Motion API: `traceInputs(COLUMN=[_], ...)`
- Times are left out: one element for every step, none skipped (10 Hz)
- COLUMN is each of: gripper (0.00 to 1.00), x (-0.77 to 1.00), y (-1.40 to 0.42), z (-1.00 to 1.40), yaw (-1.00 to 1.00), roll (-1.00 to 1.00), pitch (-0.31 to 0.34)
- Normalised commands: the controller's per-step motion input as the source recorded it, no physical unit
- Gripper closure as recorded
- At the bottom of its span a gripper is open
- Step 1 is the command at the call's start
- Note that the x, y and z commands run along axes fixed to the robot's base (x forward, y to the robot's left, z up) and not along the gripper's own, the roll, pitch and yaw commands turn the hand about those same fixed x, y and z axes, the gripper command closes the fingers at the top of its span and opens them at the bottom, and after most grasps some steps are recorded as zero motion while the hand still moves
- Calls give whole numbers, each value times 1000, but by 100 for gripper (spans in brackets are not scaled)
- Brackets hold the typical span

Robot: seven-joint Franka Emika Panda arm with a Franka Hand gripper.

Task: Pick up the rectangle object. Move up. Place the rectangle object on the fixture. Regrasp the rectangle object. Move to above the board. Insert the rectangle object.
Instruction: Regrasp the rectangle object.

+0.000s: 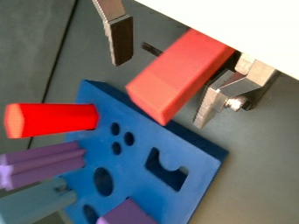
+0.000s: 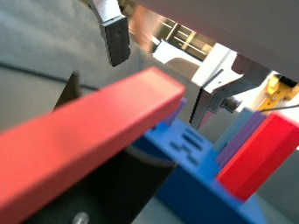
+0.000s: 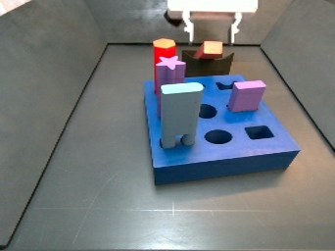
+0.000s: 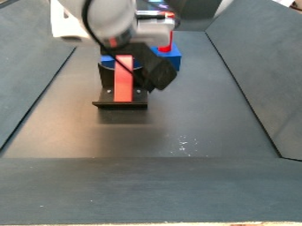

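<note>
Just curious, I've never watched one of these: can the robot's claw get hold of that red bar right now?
Probably yes. The gripper hangs open right over the red bar, which leans on the dark fixture, one finger on each side.

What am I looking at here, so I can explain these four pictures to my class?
One robot arm works over a dark floor. Two pictures come from cameras on its wrist and two from cameras fixed beside the workspace. Its end effector, with two flat silver fingers, hangs open over the fixture, a dark bracket. The red bar leans on that fixture. In a wrist view it sits between the fingers and does not look gripped. Nearby lies the blue board, with shaped holes and pegs standing in it.
</note>
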Motion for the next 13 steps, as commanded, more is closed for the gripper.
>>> traceInputs(gripper=[0, 0, 0, 0, 0, 0, 0, 0, 0, 0, 0, 0, 0], x=[-34, -39, -40, -33, -30, -25, 152, 148, 57, 10, -13, -6, -7], y=[-1, -1, 5, 7, 9, 11, -831, -795, -589, -388, -186, -89, -54], z=[1000, 1000, 852, 667, 480, 291, 868, 778, 584, 385, 168, 54, 42], yaw=[82, 82, 71, 57, 36, 15, 22, 20, 19, 17, 16, 15, 14], roll=[38, 39, 37, 35, 35, 40, 1000, 1000, 1000, 1000, 1000, 1000, 1000], pitch=[-13, 8, 50, 79, 100, 113, 88, 87, 82, 78, 74, 73, 73])
